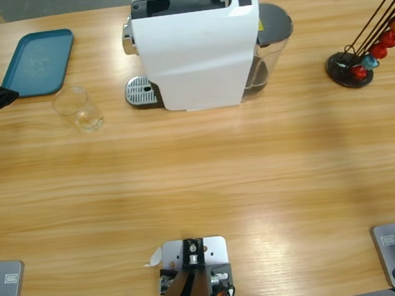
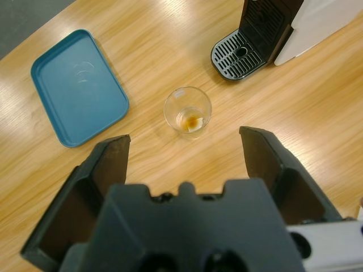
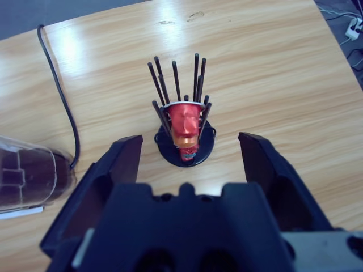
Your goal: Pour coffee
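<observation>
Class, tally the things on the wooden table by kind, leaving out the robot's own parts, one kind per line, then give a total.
Coffee machine: 1
Clear glass with a little coffee: 1
Teal tray: 1
Capsule stand with red and orange capsules: 1
Total: 4

coffee (image 2: 191, 120) in a clear glass (image 1: 80, 109)
a thin brown trace at the bottom; glass upright on the table.
</observation>
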